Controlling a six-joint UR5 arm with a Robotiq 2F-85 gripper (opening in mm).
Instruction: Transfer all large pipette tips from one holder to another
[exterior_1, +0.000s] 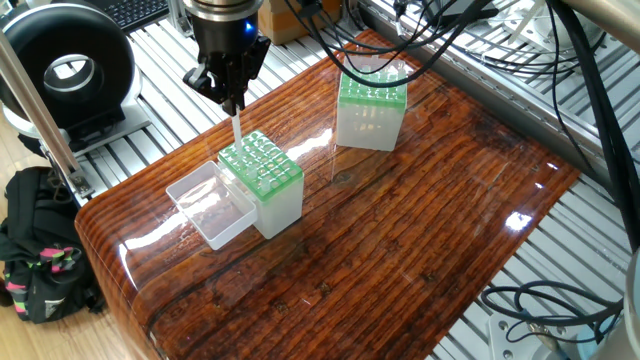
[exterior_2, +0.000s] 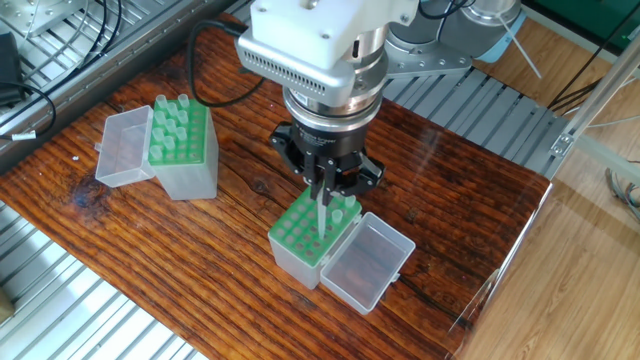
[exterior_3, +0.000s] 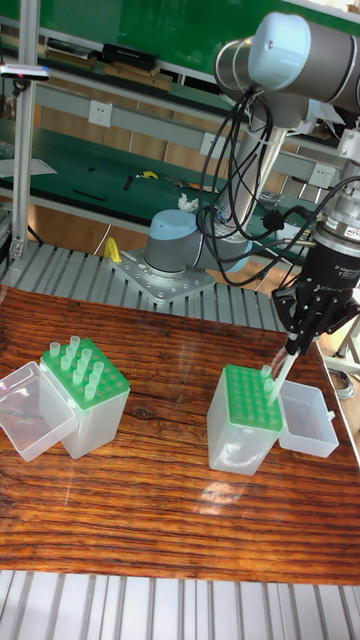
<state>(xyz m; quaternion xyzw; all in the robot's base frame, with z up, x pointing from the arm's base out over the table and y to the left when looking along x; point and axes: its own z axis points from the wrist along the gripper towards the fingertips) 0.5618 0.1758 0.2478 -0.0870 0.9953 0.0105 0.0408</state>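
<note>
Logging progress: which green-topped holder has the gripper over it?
The holder near the table edge, nearly empty; gripper holds a tip above it.

You see the pincer (exterior_2: 322, 189) closed on one pipette tip (exterior_2: 321, 213), held upright above the near green holder (exterior_2: 303, 233), its clear lid (exterior_2: 368, 260) open beside it; the far holder (exterior_2: 181, 146) on the counter (exterior_2: 230, 290) carries several tips.

Silver-grey arm (exterior_3: 300, 55), pale blue caps, black end effector (exterior_3: 298, 343).
</note>
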